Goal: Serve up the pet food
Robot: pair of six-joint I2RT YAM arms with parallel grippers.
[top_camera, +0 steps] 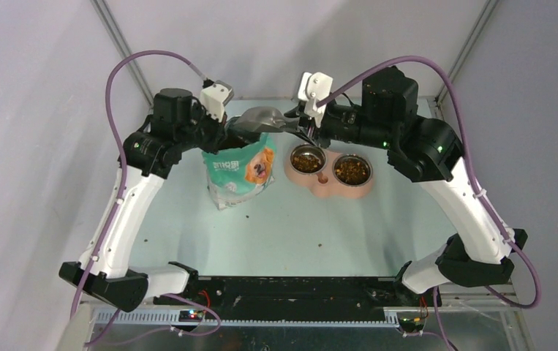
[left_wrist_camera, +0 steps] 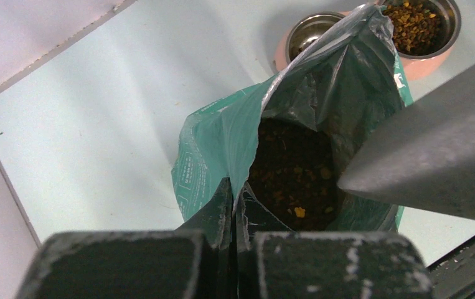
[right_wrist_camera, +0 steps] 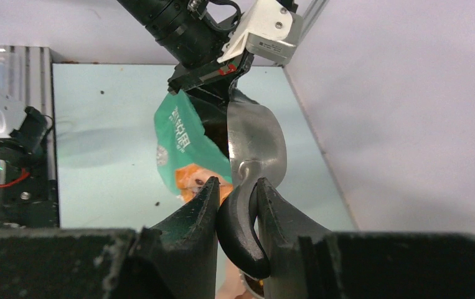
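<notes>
Left tool [left_wrist_camera: 233,190]: fingers pressed together, pinching the left rim of the bag [left_wrist_camera: 216,143] at its open mouth.
Right tool [right_wrist_camera: 238,184]: narrow, clamped on the black handle of the scoop [right_wrist_camera: 253,140].
Scoop: its grey metal bowl points towards the left tool and hangs over the bag's mouth, above the food; I cannot tell whether it carries anything.
Bag: teal-green foil with a golden dog on it, standing upright on the counter [top_camera: 298,227], top open.
Pet food [left_wrist_camera: 294,171]: brown pellets lie deep inside the bag, and more fills the two bowls to the bag's right.
Left bowl [top_camera: 307,159]: steel, holding pellets.
Right bowl [top_camera: 352,170]: steel, holding pellets.
Feeder [top_camera: 325,187]: pink, carries both bowls side by side, just beside the bag.
Counter: pale green, with a few loose pellets [top_camera: 247,216] in front of the bag.
</notes>
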